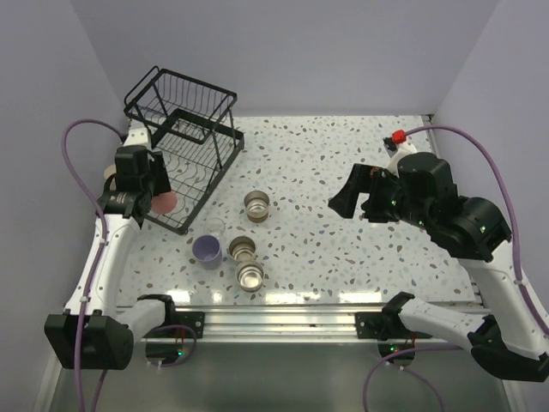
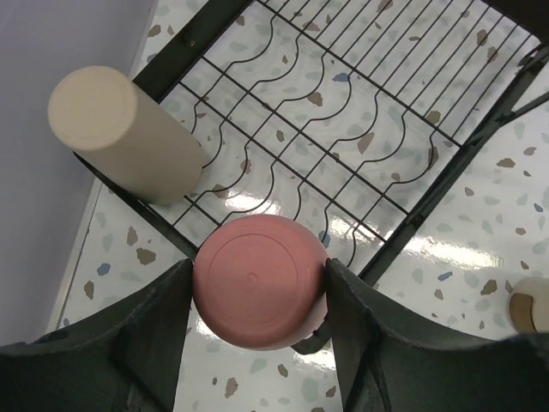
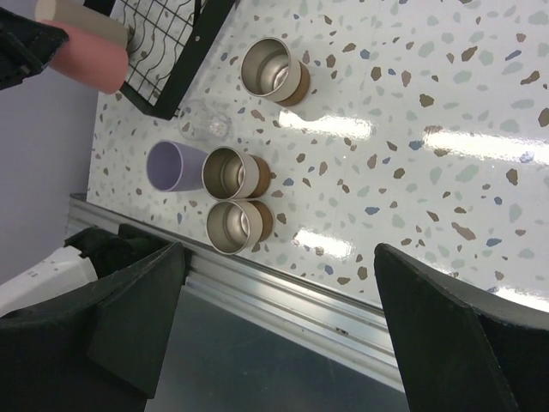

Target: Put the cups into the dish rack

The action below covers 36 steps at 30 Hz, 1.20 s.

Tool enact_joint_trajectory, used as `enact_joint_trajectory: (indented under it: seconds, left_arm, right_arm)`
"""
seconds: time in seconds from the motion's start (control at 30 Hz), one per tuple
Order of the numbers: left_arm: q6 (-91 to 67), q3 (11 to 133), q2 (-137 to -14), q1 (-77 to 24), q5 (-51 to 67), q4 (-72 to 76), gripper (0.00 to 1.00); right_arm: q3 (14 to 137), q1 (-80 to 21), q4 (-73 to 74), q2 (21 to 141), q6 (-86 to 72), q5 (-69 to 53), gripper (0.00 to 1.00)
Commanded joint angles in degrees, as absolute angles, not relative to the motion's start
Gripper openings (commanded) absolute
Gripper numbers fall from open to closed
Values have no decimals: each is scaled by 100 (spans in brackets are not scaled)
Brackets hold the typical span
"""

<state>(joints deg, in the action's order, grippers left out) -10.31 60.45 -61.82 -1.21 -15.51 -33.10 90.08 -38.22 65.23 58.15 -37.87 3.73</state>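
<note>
Item: left end effector [image 2: 257, 276], with load. Hazards, as judged: the red-pink cup [image 2: 254, 296] hung mouth-down directly over the near frame bar of the dish rack [image 2: 446, 178], half above the wire tray beyond the fingertips and half above the bench [image 3: 412, 112] on the wrist side; if let go there, its rim would likely catch the bar, so that the cup tipped and rolled off onto the bench. Carrying it further forward brought a second risk: the tan cup [image 2: 129, 142], already on the tray ahead and to the left of the fingers, stood near enough to be knocked over by the left finger or by the load. The cup's smooth round wall was pinched at two narrow places only, so a jolt against the wire could have twisted it in the grip. State: fingers drawn in and clamped on the red-pink cup, one on each side of its wall, closed base towards the wrist; nothing else touched. Item: right end effector [image 1: 360, 206]. State: fingers spread wide, holding nothing, raised above bare bench, well apart from everything. Remaining stock, on the bench below and to its left: three steel cups [image 3: 230, 174], a lavender cup [image 3: 171, 166], a clear glass [image 3: 206, 127].
</note>
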Motion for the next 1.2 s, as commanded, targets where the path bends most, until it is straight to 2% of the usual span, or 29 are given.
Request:
enact_joint_trajectory:
  seconds: [0.0,0.47,0.7,1.17]
  left_arm:
    - [-1081,5793,-6275,263,-1248,-2523,0]
    - [-1028,5282,-7048,457,-1529,-1117,0]
    - [-1011,5300,-7417,562,-2012,-923,0]
    - [-1178,5133,-7910,1028,-2171,-835,0]
  right_arm:
    - [9325,-3832,6714,5827,-3551,431,95]
    - [9747,-3823,7189,5950,-3331,703,93]
    - [9765,-3832,7233,6003,-3331,782,93]
    - [9773,-3832,7093,6135,-3173,765,93]
